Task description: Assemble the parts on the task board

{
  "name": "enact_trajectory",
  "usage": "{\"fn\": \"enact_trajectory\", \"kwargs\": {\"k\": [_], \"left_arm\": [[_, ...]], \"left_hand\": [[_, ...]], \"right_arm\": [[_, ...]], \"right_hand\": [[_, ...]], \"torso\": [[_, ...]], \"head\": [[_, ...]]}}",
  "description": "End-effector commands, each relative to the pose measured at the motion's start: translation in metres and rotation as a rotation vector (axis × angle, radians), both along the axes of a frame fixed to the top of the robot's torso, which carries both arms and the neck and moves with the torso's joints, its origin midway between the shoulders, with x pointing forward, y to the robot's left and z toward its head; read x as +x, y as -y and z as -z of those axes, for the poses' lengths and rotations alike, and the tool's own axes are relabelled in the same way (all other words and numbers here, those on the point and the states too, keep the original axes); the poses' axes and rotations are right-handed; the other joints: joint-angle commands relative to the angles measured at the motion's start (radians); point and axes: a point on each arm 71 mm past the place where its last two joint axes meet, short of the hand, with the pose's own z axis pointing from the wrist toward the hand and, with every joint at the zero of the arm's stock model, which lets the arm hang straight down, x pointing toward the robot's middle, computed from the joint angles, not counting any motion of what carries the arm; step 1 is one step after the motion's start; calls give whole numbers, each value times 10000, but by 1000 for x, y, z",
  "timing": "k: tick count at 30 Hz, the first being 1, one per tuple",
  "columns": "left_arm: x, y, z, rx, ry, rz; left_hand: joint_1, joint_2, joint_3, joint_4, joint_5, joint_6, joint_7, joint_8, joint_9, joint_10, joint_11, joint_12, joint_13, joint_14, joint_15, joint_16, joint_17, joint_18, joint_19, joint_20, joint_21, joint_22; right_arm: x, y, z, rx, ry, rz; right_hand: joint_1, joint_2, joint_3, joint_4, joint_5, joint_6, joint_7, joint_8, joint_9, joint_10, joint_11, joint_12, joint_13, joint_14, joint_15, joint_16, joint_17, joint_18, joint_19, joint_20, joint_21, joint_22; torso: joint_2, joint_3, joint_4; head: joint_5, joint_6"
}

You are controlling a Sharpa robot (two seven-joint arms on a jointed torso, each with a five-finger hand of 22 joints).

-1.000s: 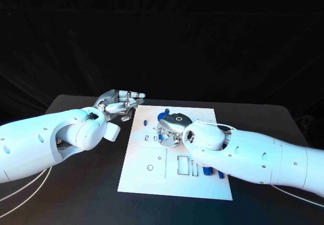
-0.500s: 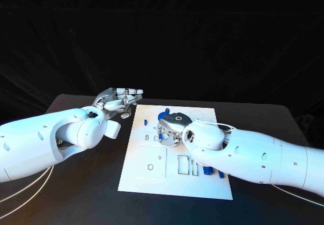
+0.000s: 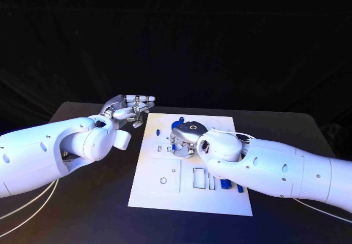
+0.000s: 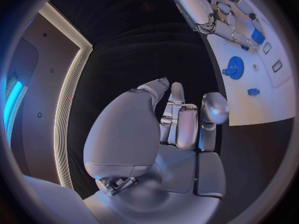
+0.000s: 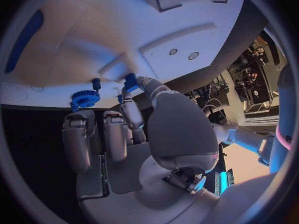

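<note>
Task board sits mid-table, long side running away from the robot. Right hand is down over the far half of the board, fingers bent toward the surface. In the right wrist view a small blue block sits at the fingertips, pinched against the board area by the look of it, so I'd call that hand clamped on the block. Blue gear stands on the board just beside those fingers; in the head view it pokes out past the hand on the far side. A small blue peg stands near the gear. Long blue piece lies at the board's right edge, partly under the right forearm.

Left hand hovers off the board's far left corner, above the table, fingers curled in together, nothing in them. Left wrist view confirms: fingers folded, palm empty, board off to the side with another small blue piece on it.
</note>
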Motion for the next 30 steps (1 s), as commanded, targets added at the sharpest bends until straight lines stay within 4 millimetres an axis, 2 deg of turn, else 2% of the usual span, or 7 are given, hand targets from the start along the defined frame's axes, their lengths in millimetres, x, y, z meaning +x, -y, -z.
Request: {"fn": "enact_trajectory", "kwargs": {"k": [1,3,5,28,30], "left_arm": [[0,1,-2,-114,147,-10],[0,1,-2,-118,156,-6],[0,1,-2,-120,159,-3],[0,0,-3,-107,143,-5],[0,0,-3,-106,139,0]], "left_hand": [[25,101,-93,29,-31,-103,11,20,6,-189,27,-311,-289,-337,36,-471,-543,207,-441,37,-412,-668],[58,117,-165,53,-32,-88,19,45,12,-210,44,-527,-549,-523,50,-749,-876,276,-676,58,-696,-1068],[75,134,-193,64,-28,-76,20,55,15,-207,46,-605,-655,-562,54,-817,-961,291,-715,63,-774,-1164],[113,162,-262,81,-26,-27,13,86,23,-179,45,-723,-855,-541,54,-815,-971,293,-690,65,-853,-1222],[115,163,-266,81,-26,-21,12,90,24,-177,44,-727,-863,-534,53,-804,-958,292,-681,65,-851,-1214]], "right_arm": [[1,2,6,-428,-81,128],[1,2,6,-440,-86,131],[1,2,6,-453,-94,126],[1,1,6,-433,-109,73],[1,0,6,-412,-98,65]], "right_hand": [[-143,-23,-22,75,-72,-86,32,-69,-21,-78,75,-93,-48,890,-9,-35,1998,-142,1065,-36,55,2627],[-154,-37,-25,81,-84,-109,41,-83,-28,-96,82,-114,-66,888,-3,-38,1992,-142,1065,-32,55,2627],[-159,-45,-26,83,-90,-121,46,-91,-32,-104,86,-123,-74,887,1,-41,1987,-142,1065,-30,55,2627],[-315,-276,-121,163,-299,-327,149,-239,-106,-326,180,-362,-287,845,81,-136,1829,-142,1065,39,55,2627],[-315,-276,-121,163,-299,-327,149,-239,-106,-326,180,-362,-287,845,81,-136,1829,-142,1065,39,55,2627]], "torso": [[-1,-2,3],[-8,-5,-1],[-7,-5,-5],[-5,-8,-10],[-2,0,-2]], "head": [[13,-27],[16,-27],[21,-30],[8,-51],[8,-53]]}}
